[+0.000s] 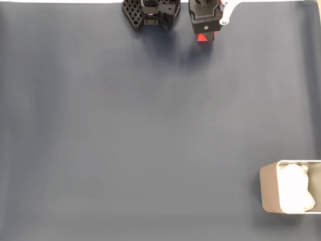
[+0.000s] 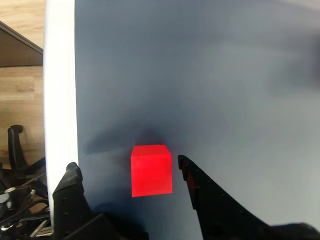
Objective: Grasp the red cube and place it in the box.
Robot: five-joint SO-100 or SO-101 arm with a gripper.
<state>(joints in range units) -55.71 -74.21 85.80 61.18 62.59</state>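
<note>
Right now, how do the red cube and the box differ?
The red cube is small, solid and bright red; the box is far wider, beige, open-topped and holding a white lump. The cube sits at the mat's far edge between the open claw fingers; the box sits untouched at the near right. Both rest on the mat.

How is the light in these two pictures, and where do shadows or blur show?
Fixed view: even, soft light on the dark mat; a faint shadow lies below the gripper and the red cube. Wrist view: the cube is sharp, with a dim shadow behind it; the white table edge is overexposed; the far mat at top right looks slightly blurred.
</note>
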